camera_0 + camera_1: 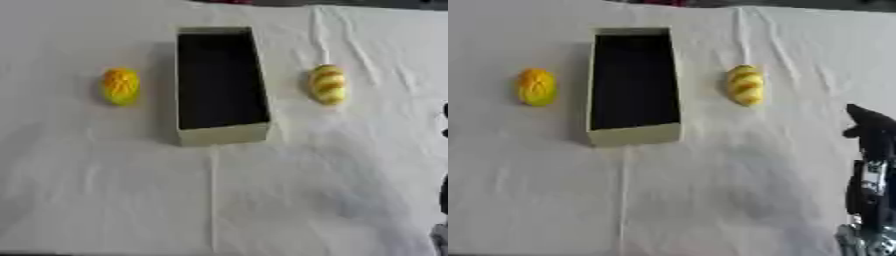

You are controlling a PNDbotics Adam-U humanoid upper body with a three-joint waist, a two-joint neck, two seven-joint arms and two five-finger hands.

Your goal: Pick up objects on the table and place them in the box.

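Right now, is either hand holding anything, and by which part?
Nothing is held. The right hand is empty at the right edge; both yellow items lie on the cloth beside the box.

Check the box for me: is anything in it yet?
Empty, as far as shows. The box is open-topped with a dark bare inside; the orange bun and the striped yellow bun both lie outside on the cloth.

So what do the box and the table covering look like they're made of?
The box looks like cardboard: thin straight pale walls with a matte finish and a dark inside. The table covering looks like white cloth, judging by its soft creases and fold lines. Neither is certain from looks alone.
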